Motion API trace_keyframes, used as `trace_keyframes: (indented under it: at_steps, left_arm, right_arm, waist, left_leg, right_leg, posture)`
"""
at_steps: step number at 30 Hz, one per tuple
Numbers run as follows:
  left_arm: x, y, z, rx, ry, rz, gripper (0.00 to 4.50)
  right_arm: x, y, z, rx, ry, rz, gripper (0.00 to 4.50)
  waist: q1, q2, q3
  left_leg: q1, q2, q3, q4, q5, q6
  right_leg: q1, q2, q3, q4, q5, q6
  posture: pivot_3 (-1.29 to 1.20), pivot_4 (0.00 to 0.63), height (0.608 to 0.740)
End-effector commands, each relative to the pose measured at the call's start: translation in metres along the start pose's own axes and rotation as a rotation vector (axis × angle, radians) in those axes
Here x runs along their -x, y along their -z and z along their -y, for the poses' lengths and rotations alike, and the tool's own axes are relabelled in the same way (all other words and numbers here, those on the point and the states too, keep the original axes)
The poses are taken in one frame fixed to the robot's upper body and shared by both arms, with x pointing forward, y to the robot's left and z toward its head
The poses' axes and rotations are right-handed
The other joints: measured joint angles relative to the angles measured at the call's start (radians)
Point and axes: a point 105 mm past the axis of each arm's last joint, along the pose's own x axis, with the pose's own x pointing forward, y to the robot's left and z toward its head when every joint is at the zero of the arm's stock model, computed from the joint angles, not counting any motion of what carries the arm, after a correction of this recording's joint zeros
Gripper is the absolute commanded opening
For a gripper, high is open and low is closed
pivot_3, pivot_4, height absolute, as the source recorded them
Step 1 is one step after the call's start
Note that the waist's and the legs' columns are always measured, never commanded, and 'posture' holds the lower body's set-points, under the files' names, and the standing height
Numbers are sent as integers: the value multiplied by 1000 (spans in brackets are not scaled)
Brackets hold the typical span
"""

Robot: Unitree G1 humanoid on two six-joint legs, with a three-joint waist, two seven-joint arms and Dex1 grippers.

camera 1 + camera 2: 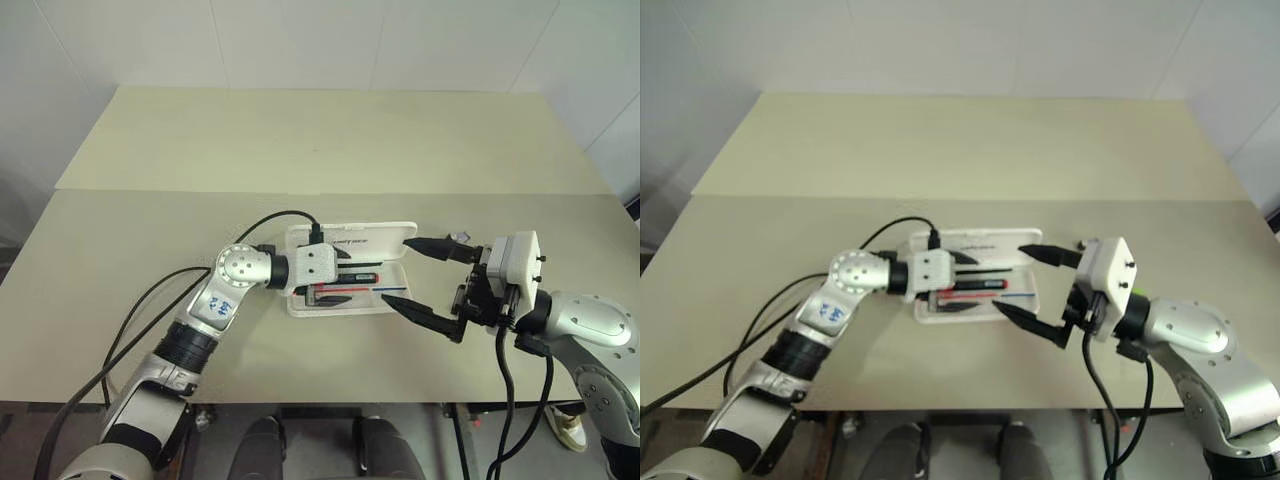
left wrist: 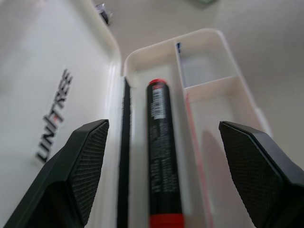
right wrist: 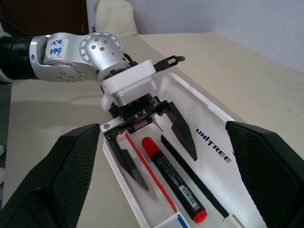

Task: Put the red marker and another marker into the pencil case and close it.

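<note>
1. the pencil case point(image 1: 350, 268) is lying open near the middle of the pale table point(image 1: 300, 150), its lid point(image 1: 352, 238) folded back flat on the far side with dark lettering point(image 3: 213, 145) facing up.
2. the red marker point(image 3: 173, 179) is lying lengthwise in the tray of the case, with a dark labelled barrel and red at both ends, apart from both fingers of the left gripper.
3. a thin black strip point(image 3: 190, 175) is running alongside the marker on the lid side, and a thin red line point(image 3: 147, 166) is running on the other side.
4. a small end compartment point(image 2: 202, 71) is sitting at the case's right end, walled off from the long tray, with a bit of blue point(image 2: 178, 46) at its edge.
5. the left gripper point(image 3: 154, 142) is reaching into the case from its left end, its two black fingers spread wide and straddling the marker without pinching it.
6. the right gripper point(image 1: 428, 280) is hovering just off the right end of the case, fingers spread wide and holding nothing, one tip near the lid and the other near the front edge of the tray.
7. a black cable point(image 1: 270, 222) is looping from the left wrist over the table.
</note>
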Motion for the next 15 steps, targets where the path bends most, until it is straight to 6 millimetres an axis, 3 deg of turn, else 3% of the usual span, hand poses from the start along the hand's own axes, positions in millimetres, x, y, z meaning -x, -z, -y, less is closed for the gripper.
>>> trace_keyframes:
  at_steps: [1,14,15]
  left_arm:
    - [6,-17,1,-12,7,60,3987]
    - [24,-32,5,30,5,89,3987]
    - [27,-35,7,43,19,99,4154]
  right_arm:
    - [-2,-8,-1,33,-5,37,4500]
    - [2,-2,6,5,13,17,4500]
    - [3,-1,7,1,17,11,4500]
  waist:
    - [0,0,0]
    - [-1,0,0]
    - [-2,0,0]
  left_leg:
    - [0,0,0,0,0,0]
    - [0,0,0,0,0,0]
    - [0,0,0,0,0,0]
  right_leg:
    - [0,0,0,0,0,0]
    - [0,0,0,0,0,0]
    - [0,0,0,0,0,0]
  posture:
    - [0,150,740]
    - [0,150,740]
    - [0,150,740]
